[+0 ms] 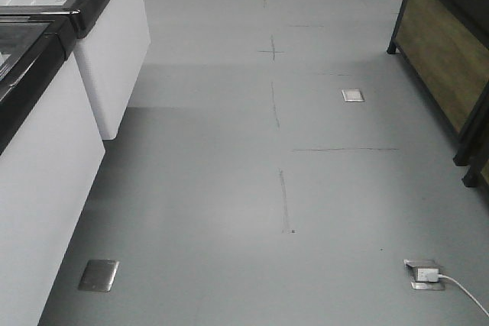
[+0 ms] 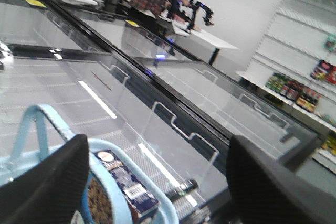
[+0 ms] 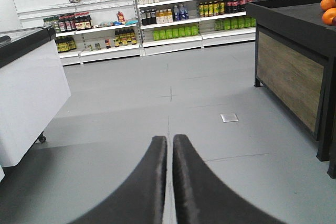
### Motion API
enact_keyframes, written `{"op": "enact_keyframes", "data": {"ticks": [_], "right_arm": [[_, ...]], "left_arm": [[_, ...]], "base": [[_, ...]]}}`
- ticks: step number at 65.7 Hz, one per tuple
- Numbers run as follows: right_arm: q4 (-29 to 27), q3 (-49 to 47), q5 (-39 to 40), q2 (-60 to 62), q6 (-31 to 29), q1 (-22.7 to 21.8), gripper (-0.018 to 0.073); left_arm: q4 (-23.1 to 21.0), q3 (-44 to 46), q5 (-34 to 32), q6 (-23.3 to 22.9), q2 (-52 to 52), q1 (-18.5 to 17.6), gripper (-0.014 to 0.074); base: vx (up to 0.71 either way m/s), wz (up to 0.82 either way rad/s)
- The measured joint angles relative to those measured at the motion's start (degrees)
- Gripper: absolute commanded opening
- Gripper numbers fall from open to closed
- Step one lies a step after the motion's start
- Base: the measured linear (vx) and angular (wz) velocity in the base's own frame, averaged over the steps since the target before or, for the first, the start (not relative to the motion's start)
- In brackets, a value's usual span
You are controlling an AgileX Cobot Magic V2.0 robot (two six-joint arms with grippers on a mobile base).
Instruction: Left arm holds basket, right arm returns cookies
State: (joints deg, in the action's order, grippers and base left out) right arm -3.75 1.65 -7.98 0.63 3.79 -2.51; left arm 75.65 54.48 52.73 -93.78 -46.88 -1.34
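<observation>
Left gripper spread above basket holding cookies; right gripper pressed together, empty.

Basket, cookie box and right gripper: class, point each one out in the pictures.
basket (image 2: 157, 195): left wrist view, on its light blue rim.
cookie box (image 2: 123, 181): left wrist view, on its navy face.
right gripper (image 3: 169, 153): right wrist view, between its closed fingertips.
</observation>
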Motion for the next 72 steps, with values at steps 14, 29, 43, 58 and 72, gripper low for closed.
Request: {"op": "enact_keyframes", "data": {"ticks": [14, 29, 43, 58, 72], "right_arm": [[0.0, 0.0, 0.0, 0.0, 0.0, 0.0, -0.0003], [0.0, 0.0, 0.0, 0.0, 0.0, 0.0, -0.0003], [0.0, 0.0, 0.0, 0.0, 0.0, 0.0, -0.0003], [0.0, 0.0, 0.0, 0.0, 0.0, 0.0, -0.0003], [0.0, 0.0, 0.0, 0.0, 0.0, 0.0, -0.0003]], "left_arm": [[2.11, 0.0, 3.52, -1.45, 0.18, 2.93, 0.0391], [-2.31, -1.06, 1.69, -6.35, -1.56, 9.95, 0.0391], [-5.23, -4.52, -5.11, -15.54, -4.99, 14.76, 0.0391], [-5.39, -4.73, -9.96, -24.41, -8.6, 19.11, 0.0391], [-5.44, -4.73, -10.97, -28.88, -11.22, 22.75, 0.0391]], "base": [[0.0, 0.0], [0.0, 0.0], [0.0, 0.0], [0.0, 0.0], [0.0, 0.0]]}}
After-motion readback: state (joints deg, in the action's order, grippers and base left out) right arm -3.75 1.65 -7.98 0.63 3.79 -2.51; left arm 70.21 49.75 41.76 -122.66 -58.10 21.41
